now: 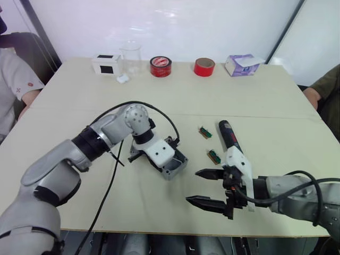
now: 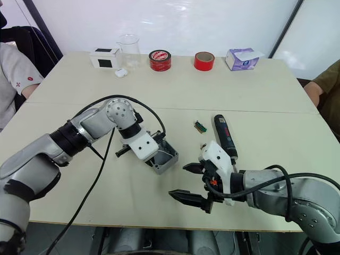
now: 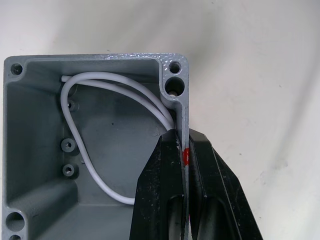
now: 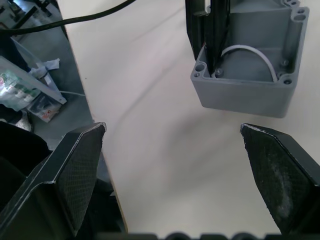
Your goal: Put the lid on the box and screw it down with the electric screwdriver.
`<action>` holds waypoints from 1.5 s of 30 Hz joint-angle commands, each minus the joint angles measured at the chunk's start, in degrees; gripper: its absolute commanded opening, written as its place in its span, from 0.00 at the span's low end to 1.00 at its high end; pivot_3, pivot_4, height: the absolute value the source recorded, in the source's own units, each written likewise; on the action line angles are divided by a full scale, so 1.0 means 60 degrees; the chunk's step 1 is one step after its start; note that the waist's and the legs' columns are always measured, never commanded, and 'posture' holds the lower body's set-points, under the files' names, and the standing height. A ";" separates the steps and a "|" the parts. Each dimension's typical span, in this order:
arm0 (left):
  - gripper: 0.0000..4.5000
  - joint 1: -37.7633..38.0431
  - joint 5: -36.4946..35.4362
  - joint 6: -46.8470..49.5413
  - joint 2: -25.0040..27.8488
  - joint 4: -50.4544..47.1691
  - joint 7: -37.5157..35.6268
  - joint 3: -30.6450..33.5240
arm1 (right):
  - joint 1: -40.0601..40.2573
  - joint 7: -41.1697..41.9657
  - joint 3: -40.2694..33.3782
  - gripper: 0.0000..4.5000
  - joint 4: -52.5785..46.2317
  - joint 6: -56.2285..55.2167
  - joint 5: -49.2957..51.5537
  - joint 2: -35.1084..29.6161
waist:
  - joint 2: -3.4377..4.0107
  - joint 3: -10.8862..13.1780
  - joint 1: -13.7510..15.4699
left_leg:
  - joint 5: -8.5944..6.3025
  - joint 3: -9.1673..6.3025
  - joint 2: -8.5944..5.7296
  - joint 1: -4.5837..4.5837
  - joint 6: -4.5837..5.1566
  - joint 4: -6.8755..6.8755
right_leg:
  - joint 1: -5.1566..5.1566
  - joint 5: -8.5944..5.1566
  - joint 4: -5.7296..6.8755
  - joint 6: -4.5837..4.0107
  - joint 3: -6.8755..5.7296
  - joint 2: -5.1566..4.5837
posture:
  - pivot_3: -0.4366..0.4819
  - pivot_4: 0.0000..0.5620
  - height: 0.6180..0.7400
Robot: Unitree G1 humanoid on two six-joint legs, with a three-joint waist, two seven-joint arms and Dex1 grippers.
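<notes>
From the head view, the left gripper (image 1: 172,162) pins the box (image 1: 175,166) by one wall, steadying it. Left wrist view: fingers (image 3: 162,190) pinch that wall. Right wrist view: the right gripper (image 4: 175,170) gapes empty, facing the box; the electric screwdriver (image 2: 225,135) is out of view.

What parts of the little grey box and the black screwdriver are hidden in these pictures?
- Small square grey box: in the eye views the left gripper, shut on one wall, covers much of it; the left wrist view cuts off its lower part.
- Black pen-shaped electric screwdriver: its near end and bit lie behind the open right gripper.
- Two small green parts: too small to identify.
</notes>
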 commanded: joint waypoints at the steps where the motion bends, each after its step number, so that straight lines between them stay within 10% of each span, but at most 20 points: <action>1: 0.17 -0.0203 -0.0191 -0.0171 0.0207 -0.0216 -0.0030 -0.0211 | -0.0258 0.0074 -0.0134 1.00 -0.0170 -0.0124 0.0248 -0.0158 | 0.0000 0.0000 -0.0005 | 0.0000 0.0001 0.0000 0.0000 0.0000 0.0000 | 0.0000 0.0000 0.0000 0.0000 0.0000 0.0000 | 0.48 0.27 1.00; 5: 0.52 -0.0399 -0.0423 0.0347 0.0665 -0.0531 -0.0030 -0.0090 | -0.0665 0.0248 0.0085 1.00 -0.0028 -0.0066 0.0200 -0.0191 | 0.0000 0.0000 -0.0015 | 0.0000 -0.0003 0.0001 0.0002 0.0000 0.0000 | 0.0000 0.0000 0.0002 0.0000 0.0000 0.0003 | 0.48 0.27 1.00; 14: 0.52 -0.1154 -0.3149 0.6649 0.2885 -0.2039 0.0496 0.2679 | -0.2432 0.0928 -0.0417 1.00 0.0577 -0.0295 0.1429 -0.0573 | 0.0004 0.0005 -0.0032 | 0.0000 -0.0003 0.0006 0.0009 0.0000 0.0002 | 0.0000 0.0000 0.0020 0.0009 0.0002 0.0004 | 0.48 0.27 1.00; 24: 0.52 -0.0119 -0.1881 1.6867 0.1686 -0.2744 0.6294 0.4542 | -0.3272 0.2903 0.1667 1.00 0.0338 -0.1177 -0.2584 -0.0627 | 0.0002 0.0007 -0.0042 | 0.0001 -0.0030 -0.0013 0.0013 0.0000 0.0002 | 0.0010 -0.0021 0.0059 0.0098 0.0009 0.0005 | 0.48 0.27 1.00; 45: 0.52 0.1007 -0.2416 1.7351 -0.0267 -0.0847 1.0050 0.5866 | -0.1708 0.3151 0.2240 1.00 -0.0321 -0.2100 -0.5420 0.0085 | 0.0001 0.0005 -0.0005 | 0.0007 -0.0017 -0.0020 0.0020 -0.0012 0.0005 | -0.0012 -0.0041 0.0132 0.0103 0.0002 -0.0001 | 0.48 0.27 1.00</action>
